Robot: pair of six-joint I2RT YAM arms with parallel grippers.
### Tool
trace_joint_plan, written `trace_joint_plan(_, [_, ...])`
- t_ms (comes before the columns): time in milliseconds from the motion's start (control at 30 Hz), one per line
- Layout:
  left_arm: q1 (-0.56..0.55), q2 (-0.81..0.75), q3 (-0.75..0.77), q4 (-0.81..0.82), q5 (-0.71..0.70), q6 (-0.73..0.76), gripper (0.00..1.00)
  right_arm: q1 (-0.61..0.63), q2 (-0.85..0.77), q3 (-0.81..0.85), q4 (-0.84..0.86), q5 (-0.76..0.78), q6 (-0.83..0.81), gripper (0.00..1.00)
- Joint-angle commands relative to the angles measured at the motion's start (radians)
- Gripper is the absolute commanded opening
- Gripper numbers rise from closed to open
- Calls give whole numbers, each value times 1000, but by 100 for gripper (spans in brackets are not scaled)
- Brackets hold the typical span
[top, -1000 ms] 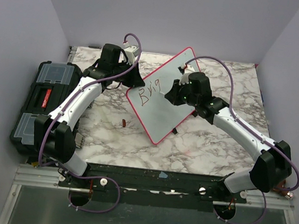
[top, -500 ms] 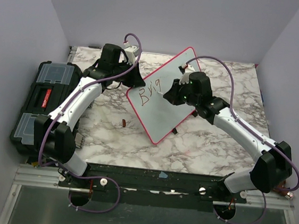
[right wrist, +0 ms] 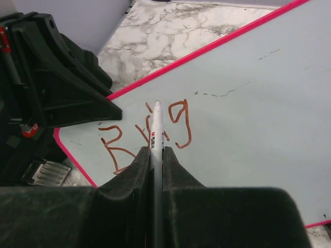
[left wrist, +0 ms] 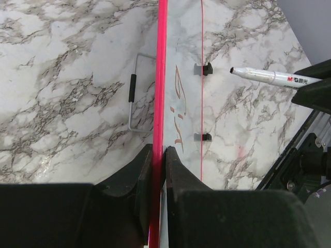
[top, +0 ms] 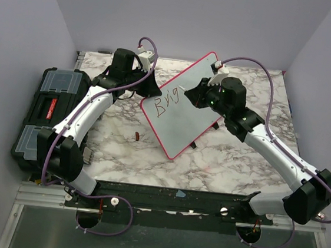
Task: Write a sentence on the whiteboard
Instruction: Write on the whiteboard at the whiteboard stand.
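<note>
Whiteboard (top: 181,111) stands tilted on the marble worktop (top: 232,161), its red-pink frame clamped at the left corner by the left end effector (left wrist: 158,152). Lettering (top: 164,103) reading "Brig" sits near that corner. Over the letters the right end effector (right wrist: 156,154) grips a marker (right wrist: 156,124); I cannot tell whether the tip touches. Left of the whiteboard lies a black toolbox (top: 51,109), and just below its left corner a small reddish-brown piece (top: 136,136).

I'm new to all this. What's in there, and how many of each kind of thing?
robot arms: 2 (left arm, right arm)
whiteboard: 1
marker: 1
black toolbox: 1
small reddish-brown piece: 1
Total: 6
</note>
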Motion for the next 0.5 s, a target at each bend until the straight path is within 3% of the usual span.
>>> trace_joint_plan(0, [0,-37,-13,36,-41,53,0,0,34,34,-11,96,-1,1])
trace_joint_plan(467, [0,-36,-15,40,-37,55,0,0,124,62,-17,93,-25,1])
